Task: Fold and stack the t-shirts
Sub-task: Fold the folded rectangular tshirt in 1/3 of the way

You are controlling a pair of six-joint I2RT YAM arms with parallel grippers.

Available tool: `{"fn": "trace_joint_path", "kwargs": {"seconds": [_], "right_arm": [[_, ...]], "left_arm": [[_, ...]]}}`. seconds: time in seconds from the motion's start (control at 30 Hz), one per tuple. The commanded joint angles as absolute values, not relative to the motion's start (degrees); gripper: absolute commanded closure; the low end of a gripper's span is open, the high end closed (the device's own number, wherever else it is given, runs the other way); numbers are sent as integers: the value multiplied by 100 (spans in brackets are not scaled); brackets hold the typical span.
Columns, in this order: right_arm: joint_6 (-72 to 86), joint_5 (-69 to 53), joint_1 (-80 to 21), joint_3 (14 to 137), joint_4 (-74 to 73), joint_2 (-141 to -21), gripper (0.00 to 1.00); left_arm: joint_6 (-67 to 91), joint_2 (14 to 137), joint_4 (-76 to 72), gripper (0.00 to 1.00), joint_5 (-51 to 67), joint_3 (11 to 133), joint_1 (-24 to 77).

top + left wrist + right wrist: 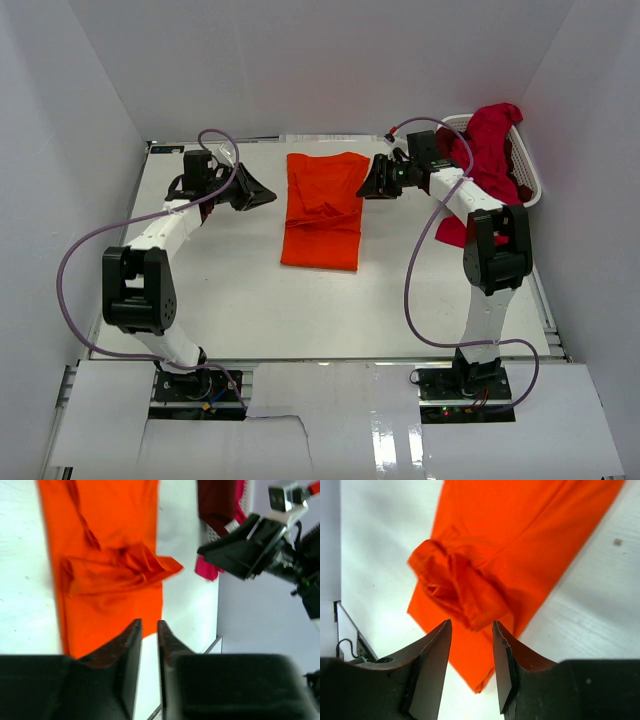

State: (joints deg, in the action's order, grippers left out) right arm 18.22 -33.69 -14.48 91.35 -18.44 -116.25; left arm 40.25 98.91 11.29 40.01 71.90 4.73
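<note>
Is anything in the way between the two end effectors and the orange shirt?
Nothing visible. The right end effector hangs at the right edge of the orange shirt, the left end effector off its left edge, with only bare table between.

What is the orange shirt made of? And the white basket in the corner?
The orange shirt looks like soft, matte cloth: it wrinkles and bunches up where it is folded over. The white basket is probably hard plastic: its wall holds its shape and has rows of small holes in it.
</note>
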Motion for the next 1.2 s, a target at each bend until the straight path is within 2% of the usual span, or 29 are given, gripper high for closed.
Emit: {"fn": "trace_joint_path", "kwargs": {"seconds": [0.0, 0.07, 0.1, 0.2, 0.3, 0.37, 0.4, 0.7, 0.87, 1.17], "right_arm": [[1872, -3726, -1573, 8703, -1459, -10813, 55], [1872, -3797, -1661, 8282, -1354, -10609, 55], [1863, -3779, -1774, 8166, -1354, -10443, 55], [1854, -3841, -1985, 7762, -1301, -10258, 56], [1942, -3893, -2153, 7392, -1082, -10178, 61], [2109, -3990, -2241, 7095, -776, -10151, 84], [2179, -4034, -2259, 7014, -652, -10186, 92], [2724, -4219, -2689, 6794, 403, -10687, 92], [2883, -4192, -2856, 6934, 650, -11038, 92], [2979, -4096, -2953, 7180, 835, -11381, 92]], "left_arm": [[3700, 9081, 827, 74, 4491, 6218, 518], [3700, 8677, 651, 80, 4614, 5794, 536], [3718, 8579, 624, 88, 4649, 5435, 545], [3665, 8271, 519, 100, 4693, 4950, 606], [3612, 8148, 317, 100, 4947, 4659, 650], [3638, 8130, 97, 100, 5097, 4422, 659], [3665, 8095, 44, 100, 5089, 4369, 659], [3744, 8401, -782, 100, 4756, 4052, 1019], [3700, 8867, -879, 100, 4447, 4306, 1406], [4183, 9606, -1783, 100, 4369, 4210, 1494]]}}
